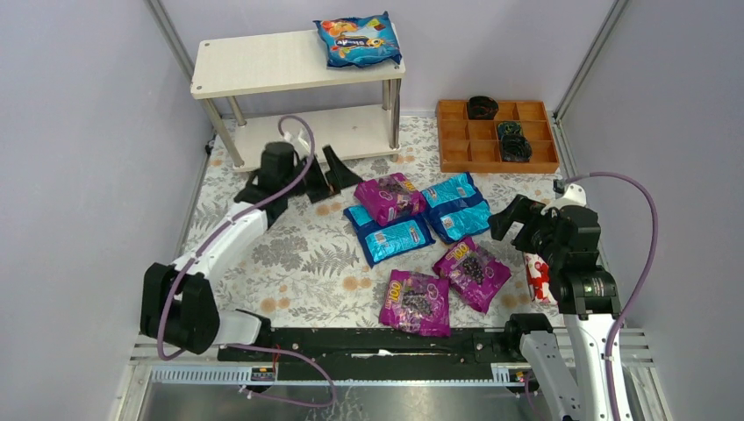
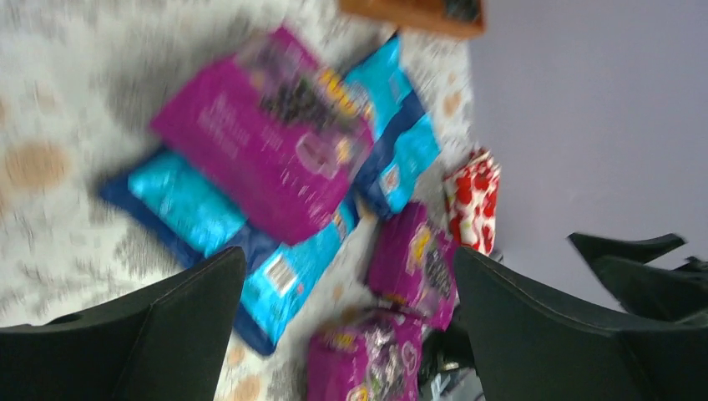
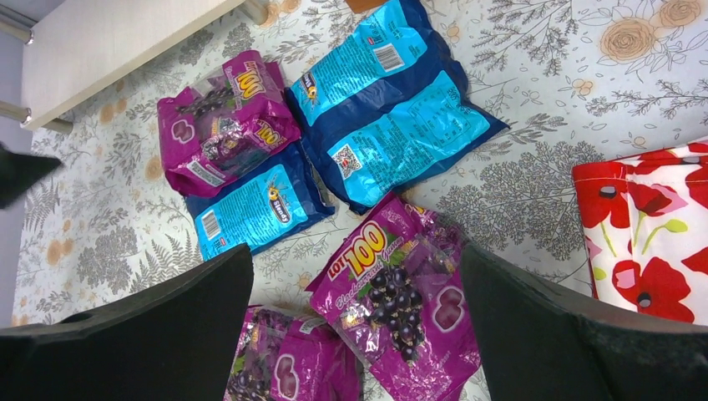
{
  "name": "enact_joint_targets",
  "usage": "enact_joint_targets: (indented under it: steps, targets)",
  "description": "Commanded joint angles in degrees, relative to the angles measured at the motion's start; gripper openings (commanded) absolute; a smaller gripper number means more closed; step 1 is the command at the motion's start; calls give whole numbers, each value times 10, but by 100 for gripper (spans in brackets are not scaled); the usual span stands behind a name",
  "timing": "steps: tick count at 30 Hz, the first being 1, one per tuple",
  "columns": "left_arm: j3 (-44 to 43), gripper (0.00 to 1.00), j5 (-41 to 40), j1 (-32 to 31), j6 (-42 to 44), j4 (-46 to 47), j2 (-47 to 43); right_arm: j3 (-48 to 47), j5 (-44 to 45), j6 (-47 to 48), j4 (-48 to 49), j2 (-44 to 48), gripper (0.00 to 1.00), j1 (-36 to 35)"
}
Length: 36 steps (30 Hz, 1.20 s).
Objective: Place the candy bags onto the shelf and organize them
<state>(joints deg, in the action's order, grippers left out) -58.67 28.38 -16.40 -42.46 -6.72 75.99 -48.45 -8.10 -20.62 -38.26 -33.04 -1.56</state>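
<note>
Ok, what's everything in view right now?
blue candy bags: 3, blue, one on the shelf top, two in the middle of the table
purple candy bags: 3, purple, one overlapping a blue bag, two nearer the arms
flower packet: 1, white and red, table's right edge
tray: 1, orange, far right, dark items inside
shelf: 1, pale wood, far left
left gripper: 1, black, open, before the shelf
right gripper: 1, black, open, right of the bags

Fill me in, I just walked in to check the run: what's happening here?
Two robot arms are shelving candy bags. One blue bag lies on the top board of the shelf; two more blue bags and three purple bags lie clustered on the table. The left gripper and right gripper are both open and empty, the right one aimed at a purple bag near it.
</note>
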Motion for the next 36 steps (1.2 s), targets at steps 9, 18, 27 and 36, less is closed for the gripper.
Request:
enact_joint_targets:
  steps: [9, 18, 27, 36]
  targets:
    - [106, 99, 52, -4, -243, 295, 163, -1, -16, 11, 14, 4, 100, -4]
    - [52, 92, -11, -7, -227, 264, 248, -1, -13, 10, 14, 3, 100, -4]
    - [27, 83, 0, -11, -237, 299, 301, 0, -13, 9, 15, 0, 100, -4]
    - [38, 34, 3, 5, -248, 322, 288, -1, -12, 9, 13, 1, 100, -4]
